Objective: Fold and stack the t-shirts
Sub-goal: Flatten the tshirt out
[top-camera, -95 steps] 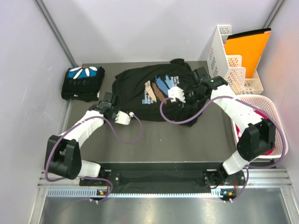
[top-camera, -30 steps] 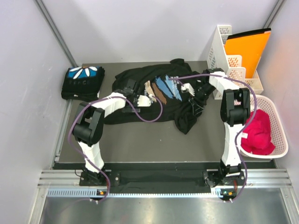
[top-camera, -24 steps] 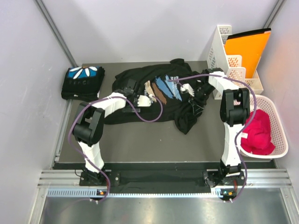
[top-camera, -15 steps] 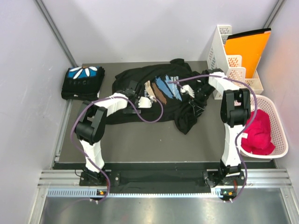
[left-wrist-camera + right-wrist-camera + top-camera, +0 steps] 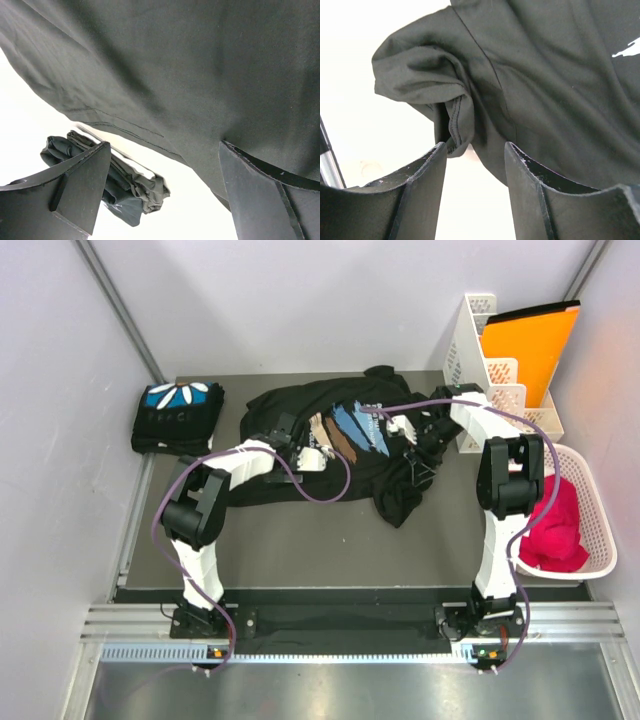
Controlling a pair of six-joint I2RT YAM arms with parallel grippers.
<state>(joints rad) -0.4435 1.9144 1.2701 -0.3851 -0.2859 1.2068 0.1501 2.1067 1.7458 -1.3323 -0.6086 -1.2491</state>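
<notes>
Black unfolded shirt [image 5: 345, 445] rumpled mid-table [image 5: 300, 530], print up. Folded shirt [image 5: 178, 417] at far-left corner. Left claw [image 5: 162, 165] apart over hem edge. Right claw [image 5: 475, 150] apart at bunched sleeve [image 5: 420, 75]. Cloth judged light, limp, prone to sliding; pinch at stitched hem or sleeve seam.

- I'm driving two matching arms: the left arm [image 5: 240, 458] and right arm [image 5: 478, 418] have glossy white shell links and bulky black joint housings.
- A thin purple cable [image 5: 320, 500] trails off each arm.
- The left fingers [image 5: 80, 195] are flat matte-black wedges with bevelled edges.
- The right fingers [image 5: 420, 200] look the same, with pale scuffs along the rims.
</notes>
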